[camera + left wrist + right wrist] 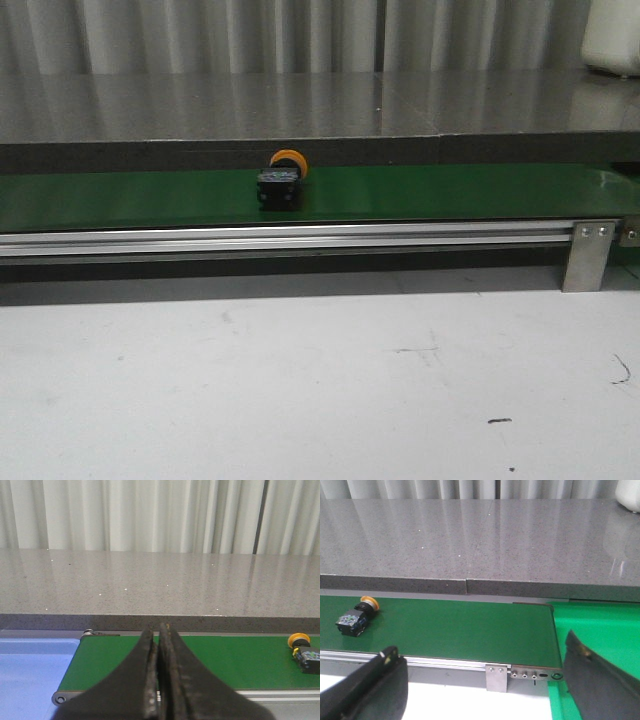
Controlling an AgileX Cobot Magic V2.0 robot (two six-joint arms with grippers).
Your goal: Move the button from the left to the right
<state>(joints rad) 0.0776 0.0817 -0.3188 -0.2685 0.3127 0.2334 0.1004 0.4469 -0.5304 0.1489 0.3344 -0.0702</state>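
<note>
Nearest you, in the lower half of the front view, lies a pale surface [300, 390], scuffed and marked. Neither arm shows in that view. In the left wrist view the left gripper [159, 675] has its jaws pressed together, holding nothing; in the right wrist view the right gripper [485, 680] has its jaws spread wide, one in each lower corner, also empty.

Beyond the pale surface runs an aluminium rail [300, 240] with a metal bracket [588, 255] at the right of the frame, and behind it the green conveyor belt [450, 192]. The button [280, 182] lies on the belt just left of the frame's centre, tipped on its side, its orange-yellow cap pointing away from you and its black body towards you. In the right wrist view it sits at the far left.

Expect it to be light, rigid plastic, not fragile. The rounded cap is probably slippery and could roll out of a pinch, so take it across the flat sides of the black boxy body.

Behind the belt a grey speckled stone counter [300, 105] stands higher, so you have little room on the far side. Farthest back hang pale curtains [250, 30], with a white container [612, 35] in the upper right corner.
</note>
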